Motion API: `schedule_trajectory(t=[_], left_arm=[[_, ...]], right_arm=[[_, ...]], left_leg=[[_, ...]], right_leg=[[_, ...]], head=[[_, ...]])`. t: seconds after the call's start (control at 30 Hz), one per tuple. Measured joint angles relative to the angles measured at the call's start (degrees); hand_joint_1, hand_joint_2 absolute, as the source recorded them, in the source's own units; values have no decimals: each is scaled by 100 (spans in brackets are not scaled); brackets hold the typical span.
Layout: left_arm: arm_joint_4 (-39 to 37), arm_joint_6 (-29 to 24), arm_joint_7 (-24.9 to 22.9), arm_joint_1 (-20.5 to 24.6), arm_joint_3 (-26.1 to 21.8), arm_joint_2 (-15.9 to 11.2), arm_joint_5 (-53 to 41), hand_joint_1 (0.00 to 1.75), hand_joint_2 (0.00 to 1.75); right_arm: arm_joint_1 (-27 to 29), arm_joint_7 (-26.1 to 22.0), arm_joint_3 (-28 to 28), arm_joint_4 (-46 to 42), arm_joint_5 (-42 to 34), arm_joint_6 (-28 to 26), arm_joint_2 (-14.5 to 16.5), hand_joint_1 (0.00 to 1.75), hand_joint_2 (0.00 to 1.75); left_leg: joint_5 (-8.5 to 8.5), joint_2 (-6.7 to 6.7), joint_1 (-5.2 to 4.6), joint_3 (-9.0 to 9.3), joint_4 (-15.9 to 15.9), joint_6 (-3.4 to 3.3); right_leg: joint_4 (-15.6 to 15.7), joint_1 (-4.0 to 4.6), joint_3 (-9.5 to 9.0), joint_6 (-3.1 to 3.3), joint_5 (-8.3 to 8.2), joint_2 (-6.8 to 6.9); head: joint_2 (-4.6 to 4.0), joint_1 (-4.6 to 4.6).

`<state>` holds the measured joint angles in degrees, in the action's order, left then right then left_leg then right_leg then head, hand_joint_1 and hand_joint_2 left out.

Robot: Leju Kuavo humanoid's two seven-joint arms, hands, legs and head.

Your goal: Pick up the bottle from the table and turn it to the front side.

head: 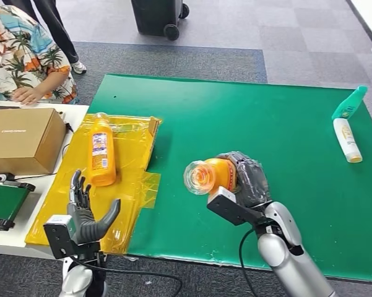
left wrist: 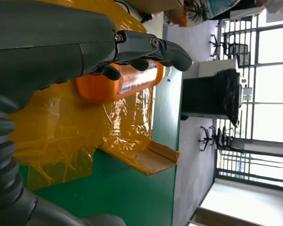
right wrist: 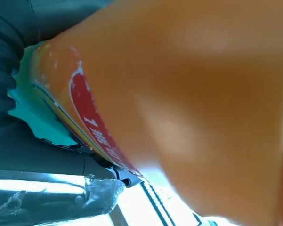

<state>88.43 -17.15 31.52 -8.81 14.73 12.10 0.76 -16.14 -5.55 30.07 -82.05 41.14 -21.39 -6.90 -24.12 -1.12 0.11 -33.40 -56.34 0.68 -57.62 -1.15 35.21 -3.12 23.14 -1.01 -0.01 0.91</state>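
My right hand [head: 247,179] grips an orange bottle [head: 211,175] with a red label, lifted above the green mat [head: 277,124], its clear cap end pointing toward my left. The right wrist view shows that bottle [right wrist: 190,103] close up, pressed against the hand. A second orange bottle [head: 102,151] lies on the yellow plastic sheet [head: 127,185] at the left. My left hand [head: 83,213] hovers open just in front of that bottle, fingers spread. Seen from the left wrist, the lying bottle [left wrist: 125,82] is beyond the fingers [left wrist: 147,44].
A cardboard box [head: 22,139] stands on the white table at the left, where a person in a patterned shirt [head: 30,55] leans. A white tube [head: 347,139] and a teal bottle [head: 350,102] lie at the mat's far right. A black bin [head: 158,15] stands behind.
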Motion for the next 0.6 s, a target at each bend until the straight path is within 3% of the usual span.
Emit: schedule_trajectory(t=[0.33,0.6], left_arm=[[198,535,-173,319,288,-319,-71,0,175],[317,1166,-496,642,610,-532,-170,0,175]], right_arm=[[376,-412,60,-206,-719,170,610,175,175],[258,-330,477,42,-83,382,694,175,175]], left_leg=[[3,0,0,0,0,4],[3,0,0,-1,0,4]], right_leg=[[-1,0,0,1,-1,-1],[-1,0,0,1,-1,0]], head=[[-1,1],[-1,0]])
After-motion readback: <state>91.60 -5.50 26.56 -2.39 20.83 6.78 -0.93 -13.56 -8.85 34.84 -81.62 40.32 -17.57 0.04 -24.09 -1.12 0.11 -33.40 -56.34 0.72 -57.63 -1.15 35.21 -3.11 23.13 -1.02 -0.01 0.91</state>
